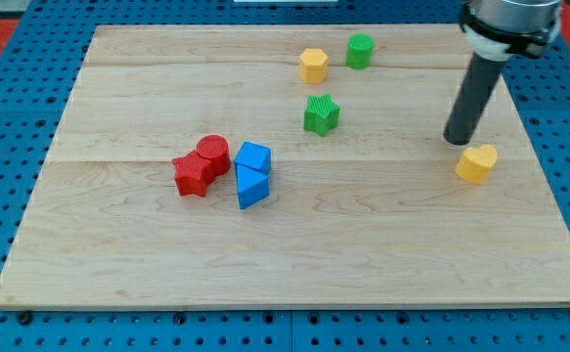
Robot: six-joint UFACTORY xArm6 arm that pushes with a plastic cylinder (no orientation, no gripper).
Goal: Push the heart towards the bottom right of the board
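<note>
The heart [476, 163] lay near the board's [294, 274] right edge, about midway down. The tip [458, 140] stood just up-left of the heart, about touching; a bare rod, no jaws. An off-centre shove could have spun the heart off the right edge. Red, blue and green blocks sat well left of the heart
</note>
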